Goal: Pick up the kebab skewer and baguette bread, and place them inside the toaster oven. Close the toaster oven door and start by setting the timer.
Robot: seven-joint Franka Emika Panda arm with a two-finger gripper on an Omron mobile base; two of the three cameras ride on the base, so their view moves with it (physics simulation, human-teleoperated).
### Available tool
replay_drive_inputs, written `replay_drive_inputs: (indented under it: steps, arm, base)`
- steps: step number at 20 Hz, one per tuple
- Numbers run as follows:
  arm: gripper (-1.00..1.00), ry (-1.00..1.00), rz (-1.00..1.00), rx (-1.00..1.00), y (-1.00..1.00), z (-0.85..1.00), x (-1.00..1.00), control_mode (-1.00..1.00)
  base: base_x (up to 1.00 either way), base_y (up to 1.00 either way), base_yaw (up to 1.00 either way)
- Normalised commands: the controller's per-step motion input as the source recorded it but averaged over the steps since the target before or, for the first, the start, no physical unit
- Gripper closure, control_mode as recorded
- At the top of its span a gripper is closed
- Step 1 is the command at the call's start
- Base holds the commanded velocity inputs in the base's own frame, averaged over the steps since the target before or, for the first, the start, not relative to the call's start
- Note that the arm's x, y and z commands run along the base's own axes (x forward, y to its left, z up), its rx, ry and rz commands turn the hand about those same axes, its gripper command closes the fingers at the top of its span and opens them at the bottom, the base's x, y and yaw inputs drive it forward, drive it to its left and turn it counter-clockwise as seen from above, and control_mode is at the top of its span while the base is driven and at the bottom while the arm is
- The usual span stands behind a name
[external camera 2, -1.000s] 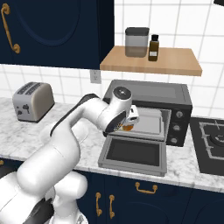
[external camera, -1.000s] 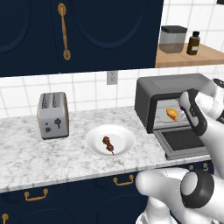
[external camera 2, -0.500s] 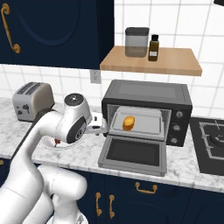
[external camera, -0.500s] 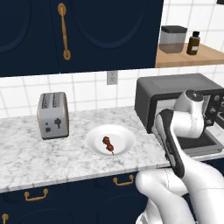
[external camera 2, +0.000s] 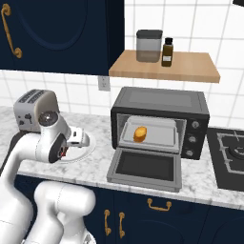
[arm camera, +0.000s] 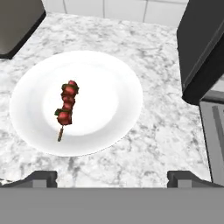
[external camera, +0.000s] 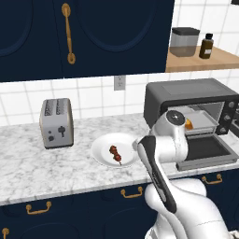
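Observation:
The kebab skewer (arm camera: 67, 105) lies on a white plate (arm camera: 109, 87) on the marble counter, just ahead and left of my gripper (arm camera: 112, 177), which hovers above the plate's near rim, open and holding nothing. From the left base view the skewer (external camera: 115, 154) rests on the plate (external camera: 100, 149) beside my arm. The baguette bread (external camera 2: 139, 134) sits on the tray inside the toaster oven (external camera 2: 159, 102). The toaster oven door (external camera 2: 145, 167) hangs open, flat toward the counter's front edge.
A silver two-slot toaster (external camera: 56, 123) stands left of the plate. A wooden shelf (external camera 2: 164, 69) above the oven carries a canister and a dark bottle. A stove burner (external camera 2: 231, 155) lies right of the oven. Dark cabinets hang above.
My arm has pulled out of the toaster oven and swung left to above the plate. The baguette stays on the oven tray. The jaws stay open.

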Motion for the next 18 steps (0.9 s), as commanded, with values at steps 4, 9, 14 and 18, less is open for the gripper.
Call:
replay_drive_inputs:
  steps: [4,9,14,18]
  arm:
    - [-1.00,0.10,0.00,0.08,0.96,-0.01,0.39,-1.00]
    - [-1.00,0.08,0.01,0.01,0.65,-0.19,0.30,-1.00]
    - [-1.00,0.11,0.03,0.00,0.01,-0.22,0.09,-1.00]
    - [-1.00,0.11,0.03,0.00,0.01,-0.26,0.16,-1.00]
  base:
    - [0.00,0.00,0.00]
    - [0.00,0.00,0.00]
    - [0.00,0.00,0.00]
    - [0.00,0.00,0.00]
